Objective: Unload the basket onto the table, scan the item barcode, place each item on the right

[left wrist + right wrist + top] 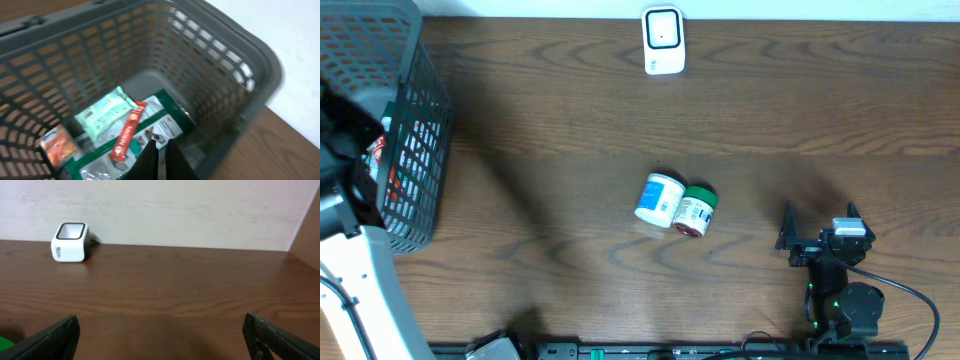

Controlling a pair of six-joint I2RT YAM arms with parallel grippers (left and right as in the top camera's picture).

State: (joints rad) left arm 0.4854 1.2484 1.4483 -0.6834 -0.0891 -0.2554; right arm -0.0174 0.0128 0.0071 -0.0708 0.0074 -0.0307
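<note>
**Two jars out on the table, everything else in the basket**

Starting from the overhead view; seeing the white-and-blue jar and the green-lidded jar tipped on their sides in the middle of the wooden table, touching each other, white one on the camera's left; can't read the labels from up there, so can't spot any barcode. Spotting the white scanner standing at the far edge, well apart from both jars.

Moving over to the grey mesh basket at the table's corner; peeking in through the left wrist cam and finding a mint-green packet, a red Nescafe stick lying diagonally across a big green-and-white pouch, plus a small orange packet near the basket's side. Finding the left gripper high above the basket, fingers pressed fully together; can't make out anything pinched between them.

Checking the right gripper last; spread all the way wide, holding nothing, sitting low near the front right of the table, pointed toward the back wall with the scanner off to its left; well apart from the jars as well.
</note>
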